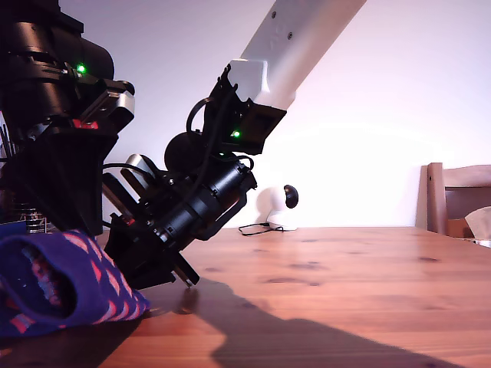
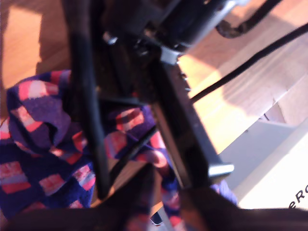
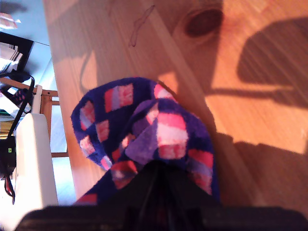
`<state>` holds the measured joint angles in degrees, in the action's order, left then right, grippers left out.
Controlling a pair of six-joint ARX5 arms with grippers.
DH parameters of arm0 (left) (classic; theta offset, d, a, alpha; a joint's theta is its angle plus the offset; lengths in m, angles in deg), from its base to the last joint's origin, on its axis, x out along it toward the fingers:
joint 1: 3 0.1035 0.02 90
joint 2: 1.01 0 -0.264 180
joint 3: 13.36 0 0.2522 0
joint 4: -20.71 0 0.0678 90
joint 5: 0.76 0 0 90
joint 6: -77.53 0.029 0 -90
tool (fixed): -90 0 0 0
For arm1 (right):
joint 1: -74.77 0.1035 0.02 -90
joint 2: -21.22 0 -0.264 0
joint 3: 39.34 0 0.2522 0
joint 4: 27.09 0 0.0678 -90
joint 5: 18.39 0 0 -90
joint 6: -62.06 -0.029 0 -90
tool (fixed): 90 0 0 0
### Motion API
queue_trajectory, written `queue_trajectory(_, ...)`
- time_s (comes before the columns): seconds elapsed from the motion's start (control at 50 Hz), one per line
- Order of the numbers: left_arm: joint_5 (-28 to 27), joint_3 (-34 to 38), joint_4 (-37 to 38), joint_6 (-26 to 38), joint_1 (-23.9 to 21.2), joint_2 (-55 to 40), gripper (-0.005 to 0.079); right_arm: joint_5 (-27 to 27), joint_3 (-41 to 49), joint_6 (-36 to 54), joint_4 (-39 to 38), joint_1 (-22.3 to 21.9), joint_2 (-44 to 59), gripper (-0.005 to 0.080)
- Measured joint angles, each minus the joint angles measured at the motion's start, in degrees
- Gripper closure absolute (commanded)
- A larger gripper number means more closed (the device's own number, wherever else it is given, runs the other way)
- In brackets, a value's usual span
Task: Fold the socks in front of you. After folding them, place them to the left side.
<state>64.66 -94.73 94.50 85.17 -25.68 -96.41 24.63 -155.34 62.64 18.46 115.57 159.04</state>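
Home room, likely dining area: pine table (image 1: 345,268), wooden chair (image 1: 453,199) at exterior view's right, plain white wall (image 1: 383,115).

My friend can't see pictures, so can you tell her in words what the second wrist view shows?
A fuzzy bundle of dark purple socks with pink-red squares sits bunched up on a wooden table, right at the dark tip of my second gripper, which seems to be pinching it. Dark shadows fall across the sunlit wood.
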Motion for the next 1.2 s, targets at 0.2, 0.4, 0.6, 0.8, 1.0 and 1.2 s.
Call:
queue_trajectory(0.2,0.0,-0.3,-1.6,0.1,0.1,0.0,0.0521,1.1,-0.4,2.9,2.7,-3.1,0.0,0.0763)
queue_trajectory(0.4,-0.1,-3.1,-5.5,0.8,0.1,0.0,0.0521,1.1,-0.9,7.1,6.6,-8.2,0.0,0.0763)
queue_trajectory(0.6,-0.1,-3.1,-10.4,1.4,0.2,0.0,0.0521,1.4,-1.4,11.4,11.8,-11.3,0.0,0.0763)
queue_trajectory(0.8,-0.2,-3.1,-12.5,1.4,-0.2,0.0,0.0521,3.3,-1.9,14.2,15.1,-13.5,-0.2,0.0763)
queue_trajectory(1.0,-0.5,-3.2,-15.1,1.4,-3.9,-3.6,0.0459,5.5,-1.9,15.0,15.4,-17.4,-1.0,0.0763)
queue_trajectory(1.2,-1.4,-3.1,-19.2,-0.2,-6.7,-8.3,0.0335,6.4,-1.9,15.3,15.3,-22.4,-1.4,0.0763)
